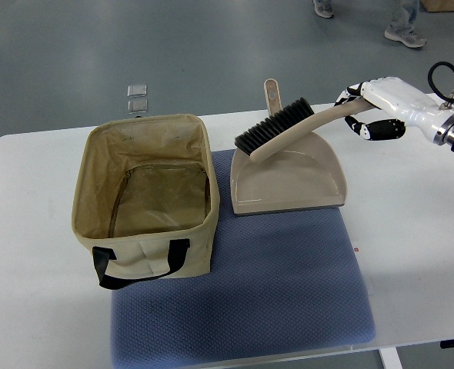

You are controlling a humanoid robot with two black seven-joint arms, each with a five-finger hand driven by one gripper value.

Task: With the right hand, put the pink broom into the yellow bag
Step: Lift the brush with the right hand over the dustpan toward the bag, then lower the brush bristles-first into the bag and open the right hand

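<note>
Broom, beige-handled with dark bristles rather than visibly pink, is hanging tilted above the dustpan, its bristle head lying to the left of and lower than the right hand. Furthest left of the hand, the yellow bag is standing open-topped, its black strap facing the near edge, partly resting on the blue mat. Just right of the bag, the dustpan is sitting on that mat, below the hand's reach. The right hand is coming in from the right edge, its fingers clamping around the broom's handle end.
</note>
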